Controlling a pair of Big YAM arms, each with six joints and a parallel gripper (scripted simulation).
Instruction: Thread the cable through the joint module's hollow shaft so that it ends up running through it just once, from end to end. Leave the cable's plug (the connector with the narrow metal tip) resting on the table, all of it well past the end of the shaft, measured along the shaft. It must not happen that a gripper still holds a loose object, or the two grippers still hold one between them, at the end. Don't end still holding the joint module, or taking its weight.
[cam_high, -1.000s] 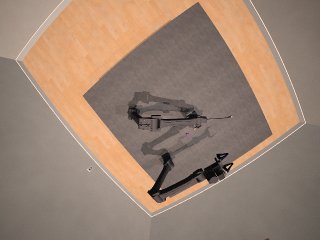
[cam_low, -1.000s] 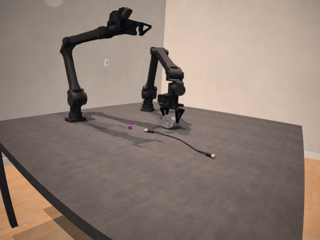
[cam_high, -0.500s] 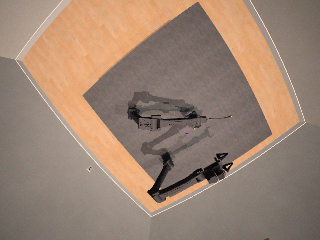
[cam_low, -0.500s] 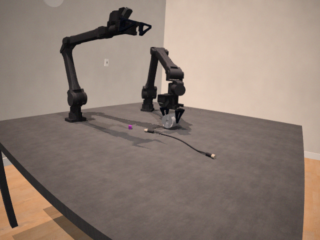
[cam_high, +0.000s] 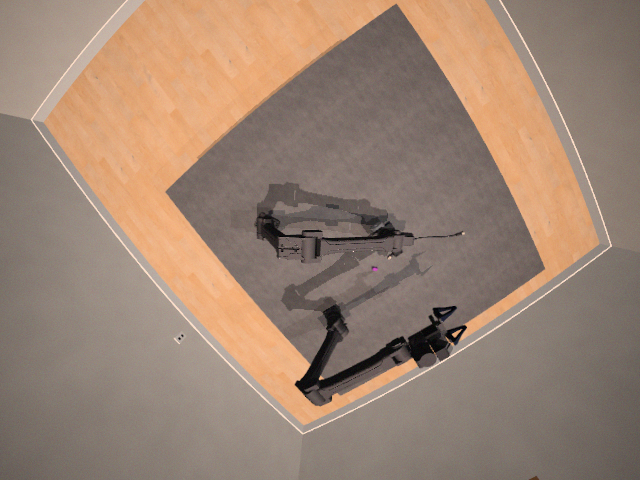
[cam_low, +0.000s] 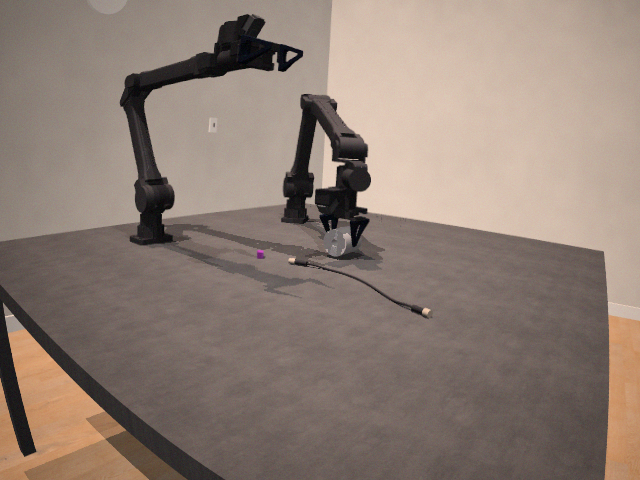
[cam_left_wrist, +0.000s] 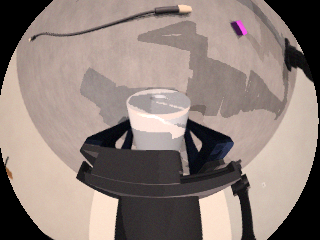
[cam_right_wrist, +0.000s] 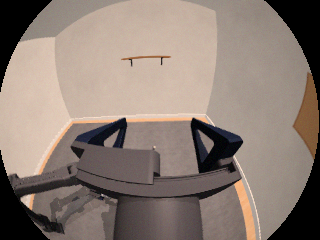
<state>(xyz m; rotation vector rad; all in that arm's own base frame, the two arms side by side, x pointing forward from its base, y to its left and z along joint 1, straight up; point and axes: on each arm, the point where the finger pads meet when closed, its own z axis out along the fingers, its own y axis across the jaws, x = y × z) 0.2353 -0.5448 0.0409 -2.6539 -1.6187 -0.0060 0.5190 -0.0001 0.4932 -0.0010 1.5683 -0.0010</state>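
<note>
The joint module (cam_low: 338, 242), a pale grey cylinder, is at the table top in the middle, its round face turned toward the exterior camera. My left gripper (cam_low: 343, 227) reaches down over it and is shut on it, one finger on each side; the left wrist view shows the module (cam_left_wrist: 158, 120) between the fingers. The black cable (cam_low: 361, 281) lies on the table in front of the module, outside the shaft. One beige-tipped end (cam_low: 292, 260) lies close to the module, the other (cam_low: 425, 311) farther out. My right gripper (cam_low: 289, 54) is open and empty, raised high.
A small purple cube (cam_low: 260, 253) lies on the table left of the cable's near end; it also shows in the left wrist view (cam_left_wrist: 239, 27). The two arm bases stand at the back of the table. The right arm (cam_high: 361, 366) reaches over the table.
</note>
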